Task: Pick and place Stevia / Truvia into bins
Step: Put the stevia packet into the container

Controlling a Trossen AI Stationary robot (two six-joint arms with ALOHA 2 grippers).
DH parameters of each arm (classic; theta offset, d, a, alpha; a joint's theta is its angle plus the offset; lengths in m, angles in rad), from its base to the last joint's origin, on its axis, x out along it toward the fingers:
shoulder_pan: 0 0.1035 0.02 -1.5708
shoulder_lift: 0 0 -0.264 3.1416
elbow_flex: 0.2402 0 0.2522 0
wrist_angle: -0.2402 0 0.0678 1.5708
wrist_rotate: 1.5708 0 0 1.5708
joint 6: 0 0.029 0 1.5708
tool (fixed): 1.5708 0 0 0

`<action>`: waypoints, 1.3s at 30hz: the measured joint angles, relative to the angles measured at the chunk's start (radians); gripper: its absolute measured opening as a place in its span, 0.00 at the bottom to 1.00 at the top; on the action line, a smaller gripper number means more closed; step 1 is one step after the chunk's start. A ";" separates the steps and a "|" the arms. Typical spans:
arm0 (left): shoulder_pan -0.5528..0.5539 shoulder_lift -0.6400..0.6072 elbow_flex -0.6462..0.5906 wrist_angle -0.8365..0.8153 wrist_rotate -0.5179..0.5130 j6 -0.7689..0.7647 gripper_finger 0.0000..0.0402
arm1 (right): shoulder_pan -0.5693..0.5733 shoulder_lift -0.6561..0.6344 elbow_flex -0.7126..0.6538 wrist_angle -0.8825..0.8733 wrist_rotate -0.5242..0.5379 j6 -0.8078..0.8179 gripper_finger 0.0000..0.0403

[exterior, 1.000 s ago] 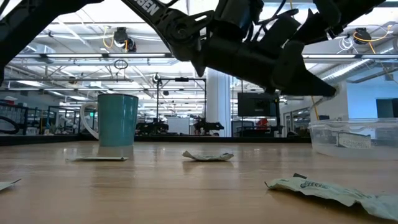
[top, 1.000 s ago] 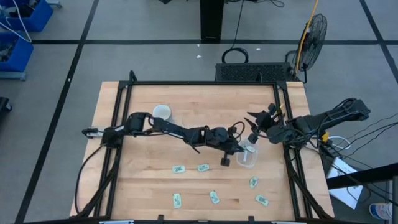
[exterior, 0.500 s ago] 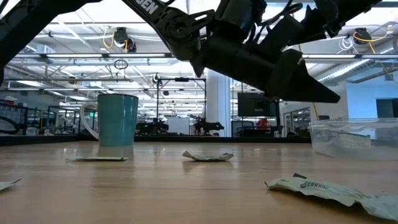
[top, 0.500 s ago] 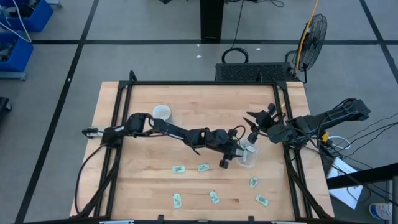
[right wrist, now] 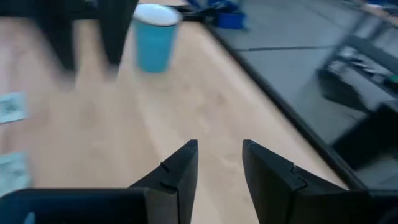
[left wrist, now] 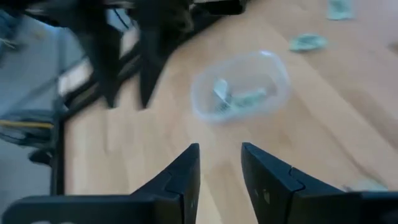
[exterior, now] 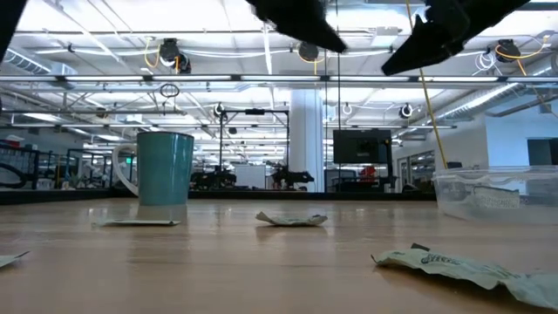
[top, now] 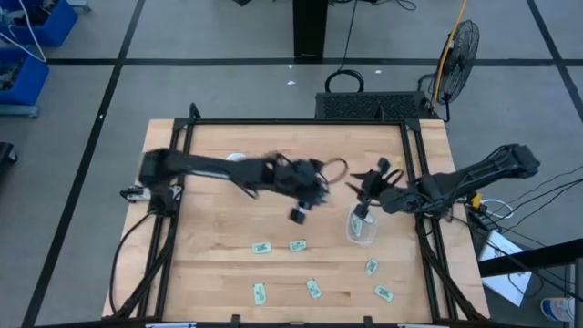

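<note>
Left claw [top: 299,213] hangs above the worktop [top: 209,237] a little way from the clear tub [top: 360,228], toward the mug [top: 237,162], its fingers parted with nothing between them, as the left wrist view [left wrist: 217,180] shows. Right claw [top: 364,189] sits just beside the tub on the side away from the loose packets, its fingers likewise parted and empty in its own wrist view [right wrist: 217,174]. The tub holds a few green-and-white packets [left wrist: 239,98], seen from the left wrist; the overhead view also shows a green-and-white packet inside. Six more packets [top: 297,245] lie flat on the worktop near the tub, on the side away from the right claw. The low view shows a crumpled packet's [exterior: 453,264] green printing, too small to read, and the mug as teal on its outside [exterior: 166,167].
</note>
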 joint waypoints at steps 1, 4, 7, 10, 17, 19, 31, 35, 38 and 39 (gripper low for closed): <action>0.011 -0.041 0.000 -0.060 0.028 -0.006 0.29 | -0.010 0.023 0.000 0.046 -0.047 -0.042 0.31; 0.043 -0.169 -0.001 -0.217 0.071 -0.070 0.26 | -0.041 0.095 0.000 0.198 -0.217 -0.152 0.33; 0.062 -0.294 0.000 -0.350 0.053 -0.119 0.24 | -0.066 0.175 0.001 0.315 -0.393 -0.218 0.37; 0.058 -0.388 -0.006 -0.435 0.021 -0.135 0.23 | -0.087 0.263 0.001 0.412 -0.517 -0.243 0.41; 0.036 -0.607 -0.129 -0.463 0.014 -0.140 0.23 | -0.114 0.462 0.004 0.588 -0.684 -0.150 0.48; 0.033 -0.663 -0.206 -0.432 0.013 -0.143 0.23 | -0.114 0.520 0.019 0.613 -0.706 -0.120 0.48; 0.023 -0.886 -0.797 0.115 0.011 -0.181 0.23 | -0.052 0.849 0.124 0.856 -0.829 -0.107 0.48; 0.023 -0.884 -0.854 0.154 0.010 -0.197 0.23 | -0.040 0.929 0.124 0.915 -0.799 -0.103 0.48; 0.023 -0.885 -0.864 0.174 0.010 -0.199 0.23 | -0.032 0.990 0.124 0.937 -0.736 -0.105 0.48; 0.023 -0.885 -0.865 0.173 0.010 -0.199 0.23 | -0.032 1.009 0.123 0.936 -0.717 -0.104 0.48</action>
